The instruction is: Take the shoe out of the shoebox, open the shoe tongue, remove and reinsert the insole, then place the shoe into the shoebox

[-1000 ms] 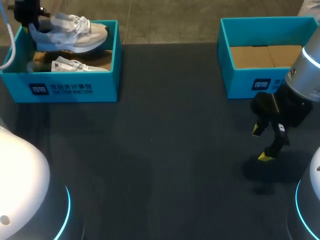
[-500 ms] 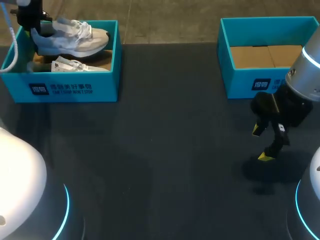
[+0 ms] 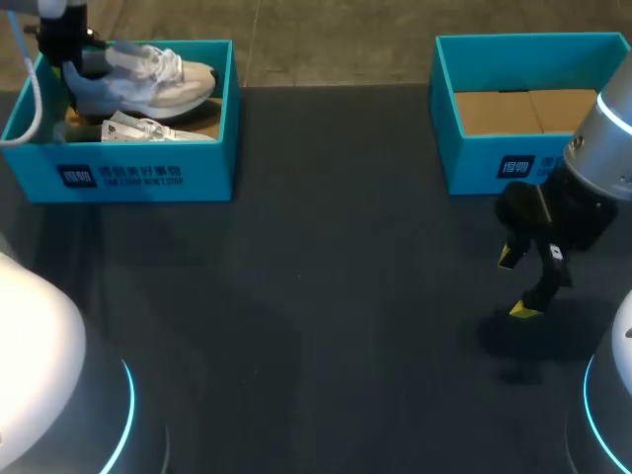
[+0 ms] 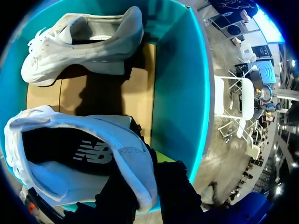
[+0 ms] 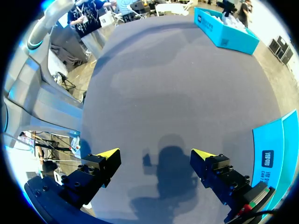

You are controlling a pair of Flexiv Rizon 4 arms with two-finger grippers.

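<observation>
A white shoe (image 3: pixel 148 77) hangs tilted over the left teal shoebox (image 3: pixel 148 176), toe pointing right. My left gripper (image 3: pixel 67 41) is shut on its heel. In the left wrist view the heel collar of this shoe (image 4: pixel 70 154) sits between the fingers of the left gripper (image 4: pixel 140 182), with one yellow tip showing beside it. A second white shoe (image 3: pixel 138 129) (image 4: pixel 79 42) lies on the box's cardboard floor; it also shows ahead of the gripper. My right gripper (image 3: pixel 515 283) hangs open and empty above the table (image 5: pixel 155 154).
An empty teal shoebox (image 3: pixel 494 163) with a cardboard floor stands at the back right, just behind the right gripper; its wall (image 5: pixel 275 154) shows beside that gripper. The dark table (image 3: pixel 326 296) spreads between the two boxes.
My left gripper has sunk slightly with the shoe, bringing it closer to the box. The right arm has not moved.
</observation>
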